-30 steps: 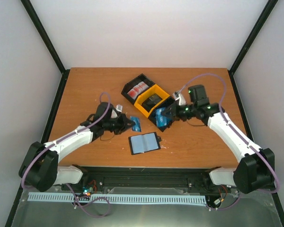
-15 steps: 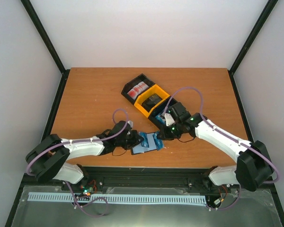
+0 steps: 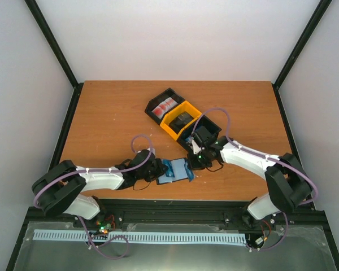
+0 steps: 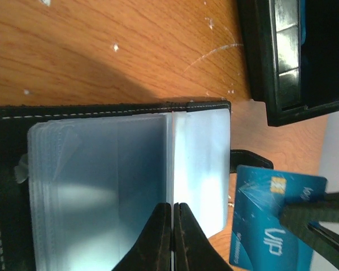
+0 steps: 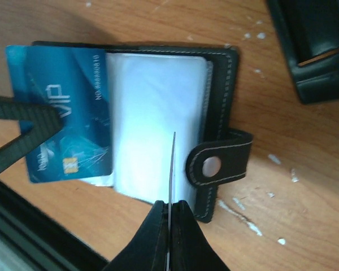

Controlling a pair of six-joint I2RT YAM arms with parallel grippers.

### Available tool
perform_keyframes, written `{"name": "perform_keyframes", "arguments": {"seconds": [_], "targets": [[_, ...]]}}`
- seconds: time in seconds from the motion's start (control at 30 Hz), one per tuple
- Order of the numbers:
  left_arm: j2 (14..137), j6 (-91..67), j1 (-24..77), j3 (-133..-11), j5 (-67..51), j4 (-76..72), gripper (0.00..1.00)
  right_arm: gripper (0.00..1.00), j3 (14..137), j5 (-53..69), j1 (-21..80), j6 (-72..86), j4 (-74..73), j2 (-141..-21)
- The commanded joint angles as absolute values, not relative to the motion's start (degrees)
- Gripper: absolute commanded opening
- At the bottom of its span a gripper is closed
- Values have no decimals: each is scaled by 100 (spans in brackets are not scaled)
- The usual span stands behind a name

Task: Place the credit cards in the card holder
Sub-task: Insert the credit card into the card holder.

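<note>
At the near table (image 3: 113, 124) edge, wallet (image 5: 158, 107) lying open, clear pockets up. Left gripper (image 4: 173, 210) pinching a blue card (image 5: 62, 113) over the half away from the clasp (image 5: 214, 164); right gripper (image 5: 170, 204) pinching a second blue card (image 4: 271, 226) nearer the clasp. Behind, bins (image 3: 170, 127): red-and-white cards (image 3: 166, 105) in the far black one, something dark (image 3: 184, 118) in the yellow.

A scuffed orange-brown wooden tabletop (image 3: 113, 113) sits boxed in by plain white walls (image 3: 175, 39) at 9, 12 and 3 o'clock (black corner posts (image 3: 52, 44) between them), softly and evenly lit.
</note>
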State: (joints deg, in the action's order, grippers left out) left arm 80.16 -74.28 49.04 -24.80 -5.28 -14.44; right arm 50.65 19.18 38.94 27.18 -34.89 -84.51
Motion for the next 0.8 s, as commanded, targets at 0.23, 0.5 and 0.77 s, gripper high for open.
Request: {"name": "perform_keyframes", "arguments": {"seconds": [0.23,0.5,0.77], "targets": [[8244,-7416,4967,-2334,-758,-2309,1,3,5452,779,3939,2667,-3568,-8817],[8392,-7730,4966,-2293,-690,-2347,1,3,5529,757,3938,2549,-3490,-8957],[8664,-7903,4970,-2119,-904,-2897,1,3,5407,740,3938,2537,-3338,-9056]]}}
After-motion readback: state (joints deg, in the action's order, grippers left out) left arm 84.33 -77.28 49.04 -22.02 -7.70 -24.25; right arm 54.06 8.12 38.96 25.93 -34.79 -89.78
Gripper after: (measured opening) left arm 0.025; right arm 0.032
